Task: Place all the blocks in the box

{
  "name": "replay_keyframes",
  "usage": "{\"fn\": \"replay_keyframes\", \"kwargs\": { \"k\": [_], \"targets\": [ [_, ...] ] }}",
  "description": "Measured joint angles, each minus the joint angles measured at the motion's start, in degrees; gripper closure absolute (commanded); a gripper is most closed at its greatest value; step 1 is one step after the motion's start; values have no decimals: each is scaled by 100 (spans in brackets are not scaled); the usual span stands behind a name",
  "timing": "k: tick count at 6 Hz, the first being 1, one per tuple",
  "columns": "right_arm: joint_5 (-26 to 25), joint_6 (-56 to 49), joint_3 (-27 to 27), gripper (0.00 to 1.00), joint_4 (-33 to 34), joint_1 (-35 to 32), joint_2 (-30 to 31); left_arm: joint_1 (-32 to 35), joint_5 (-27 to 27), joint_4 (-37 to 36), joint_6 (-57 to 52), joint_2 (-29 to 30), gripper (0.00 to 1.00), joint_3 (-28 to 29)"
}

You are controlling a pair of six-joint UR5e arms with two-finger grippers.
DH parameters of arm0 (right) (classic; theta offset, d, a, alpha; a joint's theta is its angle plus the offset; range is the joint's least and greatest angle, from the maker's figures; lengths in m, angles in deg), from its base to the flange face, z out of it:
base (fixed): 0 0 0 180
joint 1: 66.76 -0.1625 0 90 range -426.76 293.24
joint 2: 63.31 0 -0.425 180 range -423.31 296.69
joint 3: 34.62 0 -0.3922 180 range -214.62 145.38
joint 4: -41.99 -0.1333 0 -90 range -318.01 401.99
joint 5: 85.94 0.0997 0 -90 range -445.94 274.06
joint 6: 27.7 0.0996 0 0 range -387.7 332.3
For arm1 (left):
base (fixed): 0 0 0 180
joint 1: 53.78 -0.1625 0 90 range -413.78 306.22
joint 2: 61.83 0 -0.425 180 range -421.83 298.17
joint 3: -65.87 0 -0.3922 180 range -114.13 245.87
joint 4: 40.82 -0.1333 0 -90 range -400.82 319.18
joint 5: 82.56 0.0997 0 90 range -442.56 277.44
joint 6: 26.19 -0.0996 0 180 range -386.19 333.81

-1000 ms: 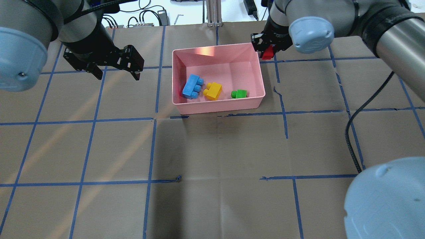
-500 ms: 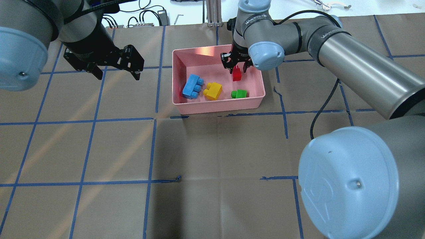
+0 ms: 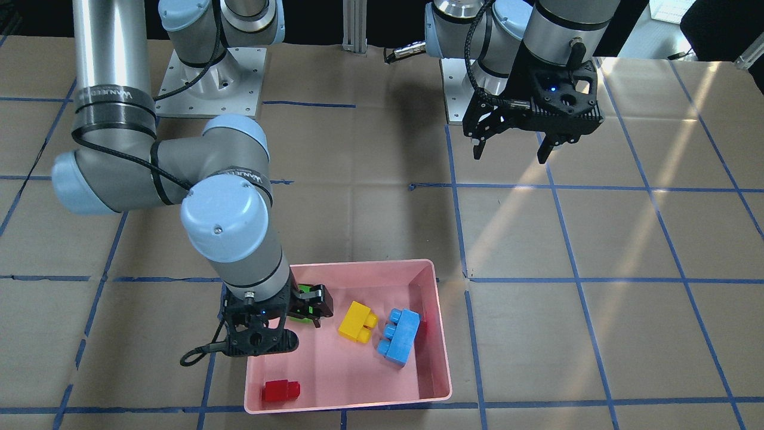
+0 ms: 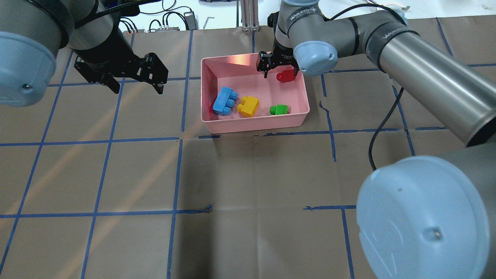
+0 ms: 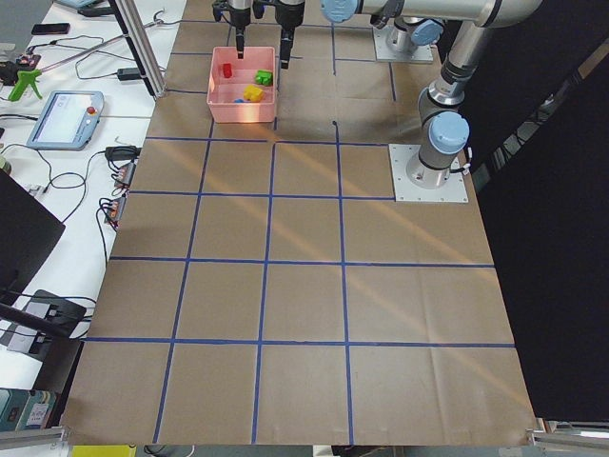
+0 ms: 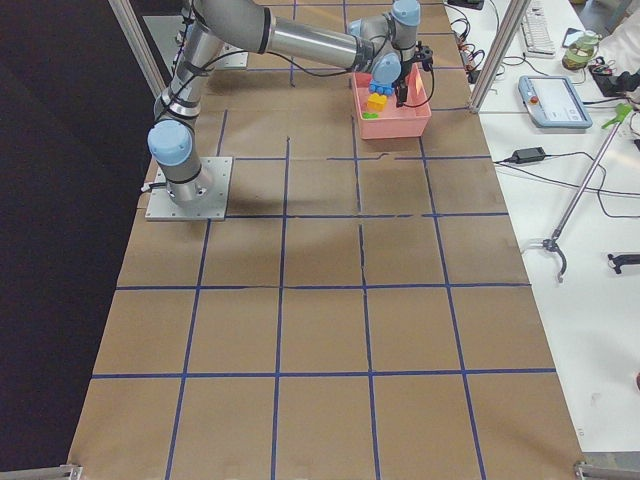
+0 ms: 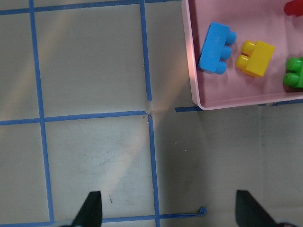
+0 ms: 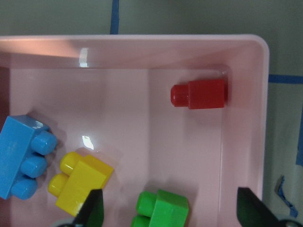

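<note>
The pink box (image 4: 255, 126) stands at the table's far middle. In it lie the light blue block (image 4: 224, 101), the yellow block (image 4: 248, 105), the green block (image 4: 279, 109) and the red block (image 4: 286, 75), which lies on its side in the far right corner. My right gripper (image 4: 279, 71) is open and empty above the box, beside the red block; the right wrist view shows the red block (image 8: 199, 93) free below. My left gripper (image 4: 136, 87) is open and empty over bare table, left of the box (image 7: 191, 71).
The right arm's black cable (image 4: 381, 124) hangs over the table right of the box. A white bench with cables (image 4: 170, 19) and a metal post (image 4: 248, 15) lie beyond the table's far edge. The arm bases (image 3: 209, 83) sit on the robot's side.
My right gripper carried the red block from beside the box to over it, then opened. The red block now lies in the box's far right corner. The left arm has not moved.
</note>
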Motion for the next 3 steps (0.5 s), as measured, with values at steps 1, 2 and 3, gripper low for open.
{"fn": "replay_keyframes", "kwargs": {
  "k": [1,2,3],
  "targets": [
    [-6,-34,32,0,-666,109,502,1,4,0,-2,1,1,-1],
    [-138,-57,51,0,-1346,283,951,6,6,1,1,0,1,-1],
    [-312,-170,67,1,-2065,526,1385,8,7,4,2,1,1,-1]
  ]
}}
